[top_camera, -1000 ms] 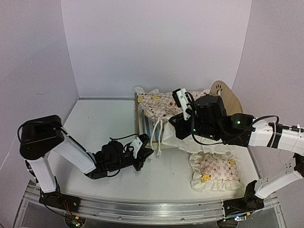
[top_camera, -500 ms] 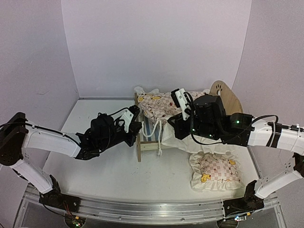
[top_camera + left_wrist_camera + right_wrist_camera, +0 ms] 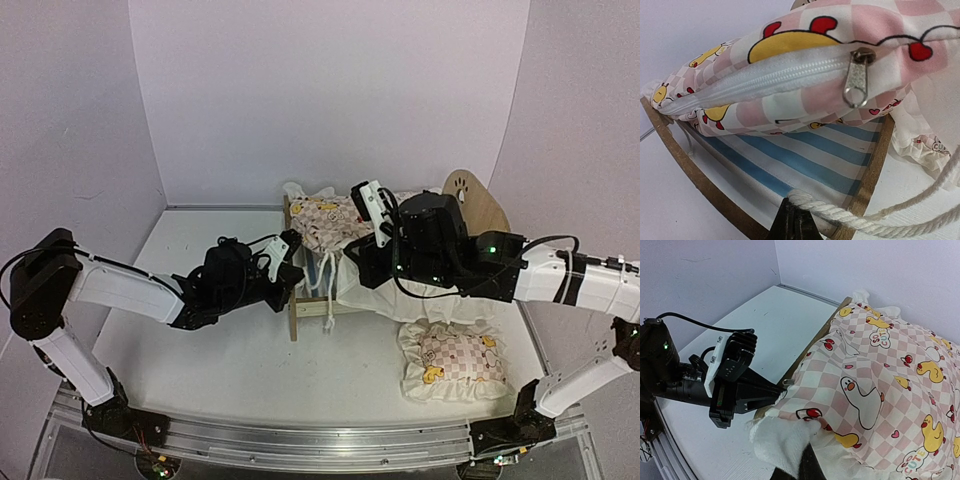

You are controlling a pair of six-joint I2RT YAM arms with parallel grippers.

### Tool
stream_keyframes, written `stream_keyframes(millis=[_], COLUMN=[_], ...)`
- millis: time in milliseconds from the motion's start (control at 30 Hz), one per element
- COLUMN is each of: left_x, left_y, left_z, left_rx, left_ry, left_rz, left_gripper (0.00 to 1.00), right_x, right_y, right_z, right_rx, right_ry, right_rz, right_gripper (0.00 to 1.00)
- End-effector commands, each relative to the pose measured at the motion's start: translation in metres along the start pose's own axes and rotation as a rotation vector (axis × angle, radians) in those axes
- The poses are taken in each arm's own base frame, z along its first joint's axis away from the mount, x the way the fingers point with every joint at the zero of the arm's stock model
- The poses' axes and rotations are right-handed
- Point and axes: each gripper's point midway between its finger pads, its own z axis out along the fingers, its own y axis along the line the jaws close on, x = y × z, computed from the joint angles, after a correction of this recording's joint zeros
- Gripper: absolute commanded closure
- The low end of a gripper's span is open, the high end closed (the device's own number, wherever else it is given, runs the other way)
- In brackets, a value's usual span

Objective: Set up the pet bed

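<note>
One small light-wood pet bed (image 3: 293, 300) stands near the back middle of the white table (image 3: 220, 350), its low footboard toward the left arm and its rounded headboard (image 3: 478, 205), cut with a paw print, on the far right. Its blue-and-white striped base (image 3: 805, 160) shows under the near edge of the bedding in the left wrist view. A pink-checked quilt (image 3: 330, 218) printed with ducks lies heaped over the foot end and sags over the frame. A metal zip pull (image 3: 856, 80) hangs from its white zipper. White twisted cord (image 3: 840, 217) trails off the foot of the bed.

The left gripper (image 3: 292, 277) reaches in low at the footboard. Its fingers are pressed together to a single point at the quilt's corner, and the cord lies across the tip; I cannot tell whether it pinches the cord.

The right gripper (image 3: 352, 268) sits over the bed's near side, closed on the quilt's white edge, with cloth bunched around its dark finger (image 3: 802, 465).

A matching frilled pillow (image 3: 452, 357) lies flat on the table in front of the bed, apart from it, under the right arm.
</note>
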Motion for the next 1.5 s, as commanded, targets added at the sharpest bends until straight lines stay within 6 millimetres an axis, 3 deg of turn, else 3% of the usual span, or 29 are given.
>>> stream_keyframes(millis=[0,233,367,500,767,900,1000,1100,1167,1233,1467], left_x=[-0.023,-0.014,-0.011,-0.005,-0.003,-0.016,-0.035,-0.054,-0.060,-0.062,-0.051], left_y=[0.003,0.019,0.020,0.024,0.028,0.030,0.006,-0.027,-0.043,-0.051,-0.051], left_z=[0.008,-0.002,-0.005,-0.011,-0.030,-0.050,-0.062,-0.063,-0.058,-0.049,-0.023], left_rx=[0.007,-0.050,-0.054,-0.078,-0.102,-0.109,0.034,0.236,0.331,0.382,0.450], left_ry=[-0.042,-0.019,-0.005,0.004,-0.004,-0.053,-0.102,-0.130,-0.133,-0.129,-0.101], left_rz=[-0.032,-0.055,-0.055,-0.075,-0.103,-0.127,-0.127,-0.107,-0.078,-0.041,0.018], left_gripper=[1.00,0.98,0.87,0.68,0.55,0.48,0.43,0.43,0.49,0.55,0.68], right_x=[-0.041,-0.044,-0.046,-0.046,-0.058,-0.065,-0.070,-0.071,-0.071,-0.075,-0.081], right_y=[0.011,0.009,0.010,0.011,0.005,0.009,0.013,0.014,0.013,0.014,0.015], right_z=[-0.002,0.010,0.019,0.029,0.035,0.041,0.042,0.040,0.037,0.034,0.026], right_rx=[-0.042,-0.011,-0.001,0.012,0.055,0.044,0.026,0.021,0.018,0.010,0.000], right_ry=[-0.101,-0.097,-0.102,-0.100,-0.143,-0.160,-0.175,-0.178,-0.179,-0.187,-0.203], right_rz=[0.053,0.113,0.144,0.152,0.188,0.185,0.185,0.182,0.179,0.176,0.173], right_gripper=[1.00,1.00,1.00,1.00,1.00,1.00,1.00,1.00,1.00,1.00,1.00])
